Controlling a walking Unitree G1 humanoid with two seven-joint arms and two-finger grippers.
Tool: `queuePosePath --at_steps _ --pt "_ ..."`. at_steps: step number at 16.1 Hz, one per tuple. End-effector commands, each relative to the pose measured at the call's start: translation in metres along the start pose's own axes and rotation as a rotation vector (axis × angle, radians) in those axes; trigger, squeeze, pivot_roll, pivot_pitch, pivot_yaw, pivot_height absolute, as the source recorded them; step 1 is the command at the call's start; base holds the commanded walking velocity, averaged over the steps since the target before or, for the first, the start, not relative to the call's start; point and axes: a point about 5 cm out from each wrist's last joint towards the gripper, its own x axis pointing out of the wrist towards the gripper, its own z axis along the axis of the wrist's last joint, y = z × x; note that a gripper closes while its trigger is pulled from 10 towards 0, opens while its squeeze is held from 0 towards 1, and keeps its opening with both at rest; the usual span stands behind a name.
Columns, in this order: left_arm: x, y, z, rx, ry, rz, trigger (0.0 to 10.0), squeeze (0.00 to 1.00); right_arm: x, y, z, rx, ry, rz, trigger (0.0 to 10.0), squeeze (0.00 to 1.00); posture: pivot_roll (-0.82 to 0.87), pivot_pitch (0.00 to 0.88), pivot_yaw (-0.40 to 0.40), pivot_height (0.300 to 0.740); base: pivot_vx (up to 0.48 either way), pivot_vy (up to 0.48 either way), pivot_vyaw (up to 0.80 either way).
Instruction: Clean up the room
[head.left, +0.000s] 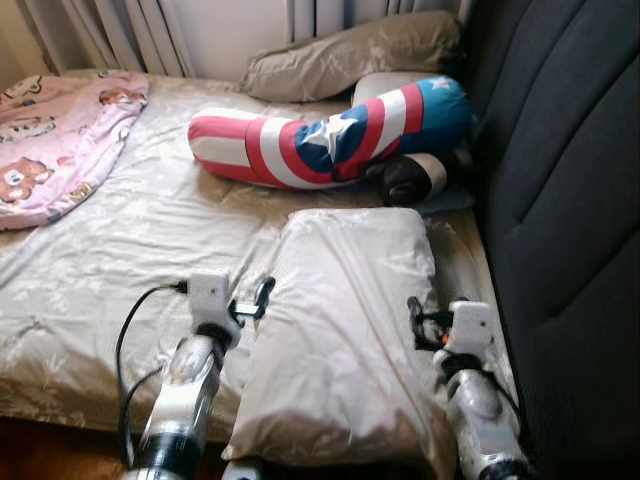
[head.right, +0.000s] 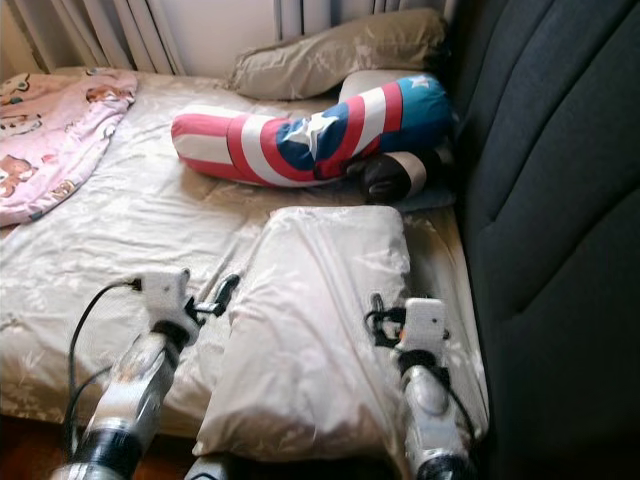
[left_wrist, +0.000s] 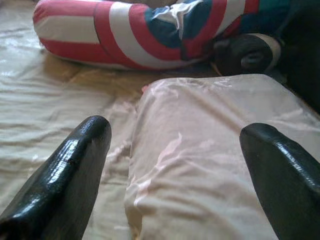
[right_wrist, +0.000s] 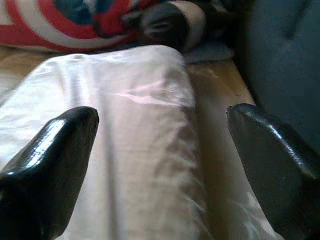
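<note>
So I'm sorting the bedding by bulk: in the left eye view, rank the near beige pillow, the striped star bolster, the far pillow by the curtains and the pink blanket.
1. Near beige pillow, though nearness inflates it.
2. Striped star bolster.
3. Pink blanket and far pillow: look alike; the blanket is cut off by the frame.

Camera positions: head stereo pair, two wrist units.
Head pair looks forward and down over the bed (head.left: 150, 230); wrist cameras sit close, low, facing along the pillow (left_wrist: 210, 150), apparently sharing the striped bolster (right_wrist: 45, 25).

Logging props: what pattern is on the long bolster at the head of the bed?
The bolster has red and white stripes, plus blue with a white star; clearest in the left eye view.
</note>
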Motion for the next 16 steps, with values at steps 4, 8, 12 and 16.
queuePosePath --at_steps 4,8,12,16 --pt "0.034 0.004 0.027 -0.004 -0.020 0.006 10.0 0.00 0.022 -0.009 0.021 -0.012 0.002 -0.042 10.0 0.00 -0.01 0.120 -0.038 0.660 0.000 0.000 0.00" --pt "0.039 -0.021 0.011 0.008 0.075 -0.075 10.0 0.00 0.026 -0.016 0.023 0.032 0.023 -0.074 10.0 1.00 -0.01 0.163 -0.026 0.660 0.000 0.000 0.00" --pt "0.037 -0.025 0.001 -0.033 0.105 -0.087 10.0 1.00 0.025 -0.024 0.018 0.010 0.058 -0.128 10.0 1.00 -0.01 0.195 -0.005 0.660 0.000 0.000 0.00" --pt "0.039 -0.019 0.006 -0.034 0.090 -0.099 10.0 1.00 0.026 -0.026 0.016 0.029 0.079 -0.153 10.0 1.00 -0.01 0.200 0.011 0.660 0.000 0.000 0.00"
